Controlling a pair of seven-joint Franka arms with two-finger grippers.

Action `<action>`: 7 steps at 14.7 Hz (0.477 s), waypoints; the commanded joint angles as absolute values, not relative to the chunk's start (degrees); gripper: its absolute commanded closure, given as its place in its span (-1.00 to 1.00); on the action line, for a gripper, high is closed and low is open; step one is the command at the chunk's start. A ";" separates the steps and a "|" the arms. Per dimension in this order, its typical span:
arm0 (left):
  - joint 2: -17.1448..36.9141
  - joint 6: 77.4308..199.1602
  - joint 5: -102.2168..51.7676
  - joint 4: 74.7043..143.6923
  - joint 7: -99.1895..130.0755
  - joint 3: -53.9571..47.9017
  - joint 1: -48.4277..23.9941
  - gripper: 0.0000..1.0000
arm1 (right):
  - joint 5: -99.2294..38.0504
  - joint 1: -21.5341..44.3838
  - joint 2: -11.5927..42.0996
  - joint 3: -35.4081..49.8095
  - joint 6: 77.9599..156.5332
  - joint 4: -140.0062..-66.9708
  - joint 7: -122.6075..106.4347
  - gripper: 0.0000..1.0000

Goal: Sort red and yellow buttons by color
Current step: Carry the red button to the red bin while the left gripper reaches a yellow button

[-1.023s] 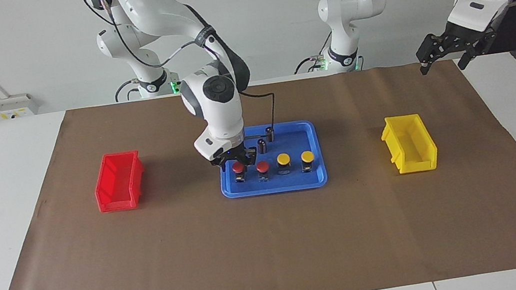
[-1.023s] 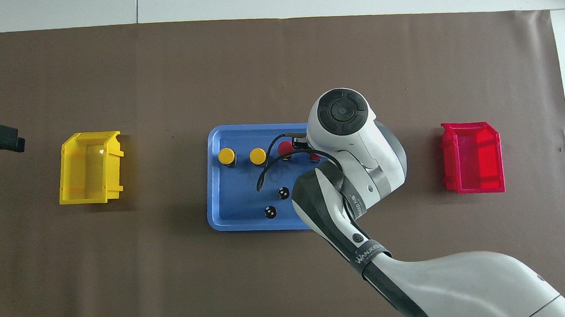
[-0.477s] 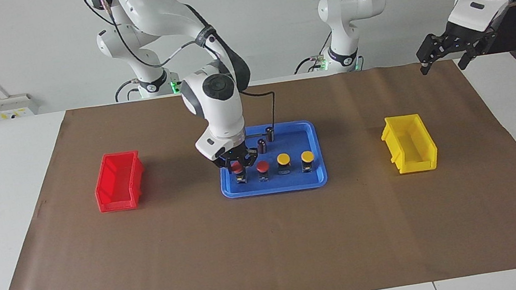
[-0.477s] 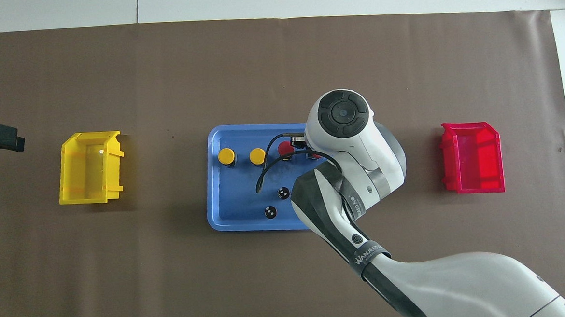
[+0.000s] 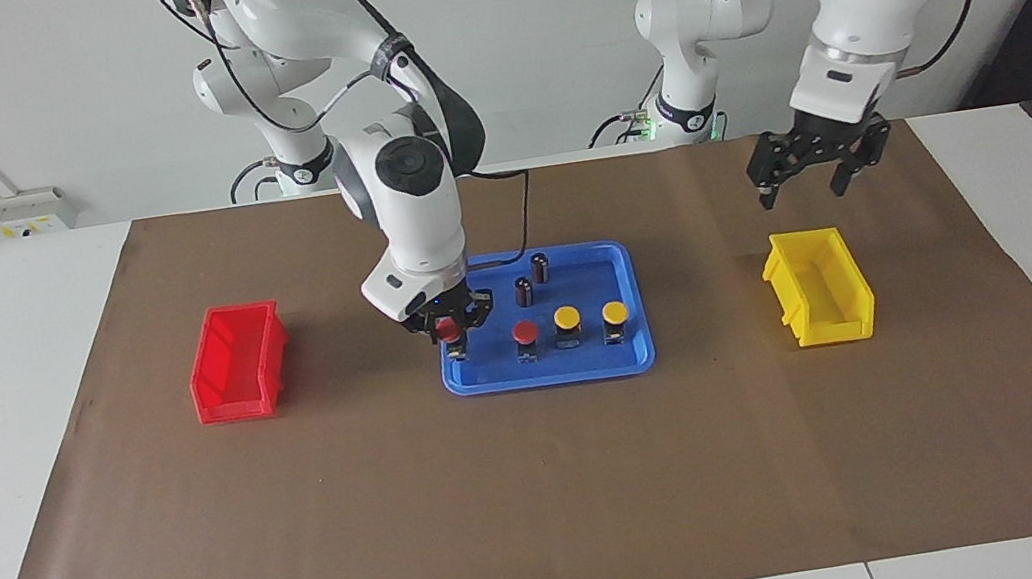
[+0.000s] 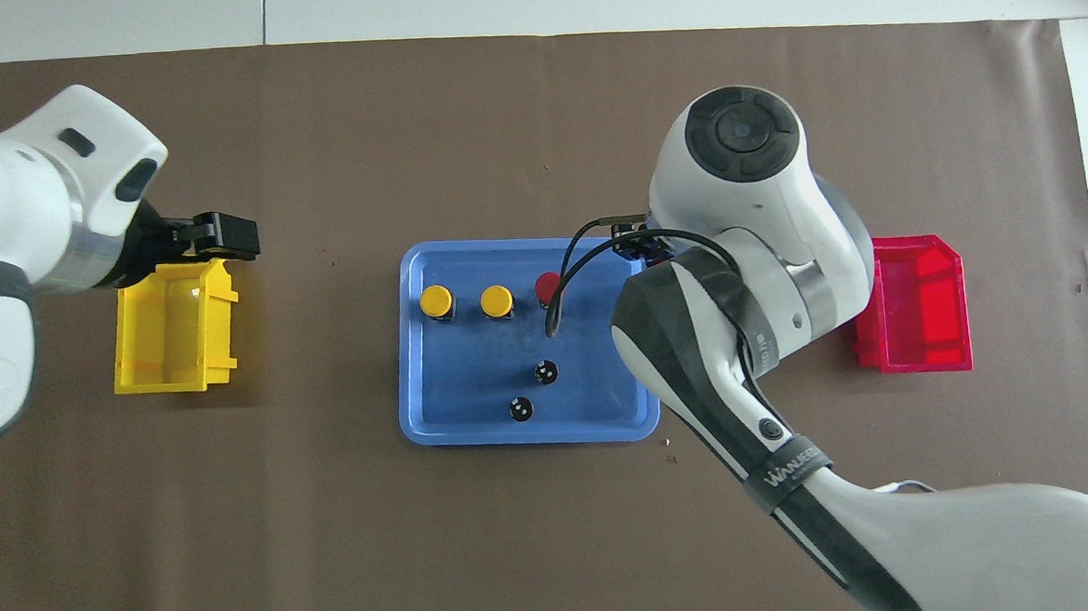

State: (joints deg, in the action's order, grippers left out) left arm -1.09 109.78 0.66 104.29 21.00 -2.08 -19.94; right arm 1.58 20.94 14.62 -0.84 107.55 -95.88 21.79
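Note:
My right gripper (image 5: 450,324) is shut on a red button (image 5: 449,332) and holds it just above the blue tray's (image 5: 549,378) end toward the red bin (image 5: 238,361). In the overhead view this button and the fingers are hidden under the right wrist (image 6: 742,174). The second red button (image 5: 525,332) (image 6: 549,288) and two yellow buttons (image 5: 566,318) (image 5: 615,313) (image 6: 436,301) (image 6: 496,300) stand in a row in the tray (image 6: 416,349). My left gripper (image 5: 813,177) (image 6: 214,237) is open and empty, up in the air about over the yellow bin (image 5: 820,299) (image 6: 173,325).
Two dark upright cylinders (image 5: 540,268) (image 5: 524,290) (image 6: 546,372) (image 6: 520,408) stand in the tray, nearer to the robots than the buttons. The red bin (image 6: 916,305) sits at the right arm's end of the brown mat, the yellow bin at the left arm's end.
My right gripper closed on the end red button and carried it a little up and toward the red bin. My left arm swung in from the table's edge to over the yellow bin.

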 commanded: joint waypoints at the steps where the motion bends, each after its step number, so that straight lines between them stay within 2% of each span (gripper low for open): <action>1: 4.45 119.67 1.50 109.15 25.48 -1.32 -25.73 -0.88 | 1.76 12.07 8.02 -0.26 100.93 -98.34 8.49 0.78; 3: 8.25 122.51 1.49 109.77 26.71 -1.32 -27.86 -0.83 | 1.76 5.74 3.89 -0.26 99.67 -101.32 1.44 0.78; 5: 8.79 126.54 1.49 112.05 28.12 -1.32 -29.43 -0.76 | 1.76 0.29 -0.59 -0.26 100.71 -107.19 -5.07 0.76; 7: 10.28 128.49 1.49 112.94 29.09 -1.32 -30.84 -0.76 | 1.76 -3.67 -1.93 -0.26 103.78 -111.51 -7.72 0.76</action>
State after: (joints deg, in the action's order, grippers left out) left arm 11.00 126.06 0.67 110.86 27.32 -2.20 -28.95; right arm 1.57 -0.47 1.57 -1.32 99.55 -104.06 -5.07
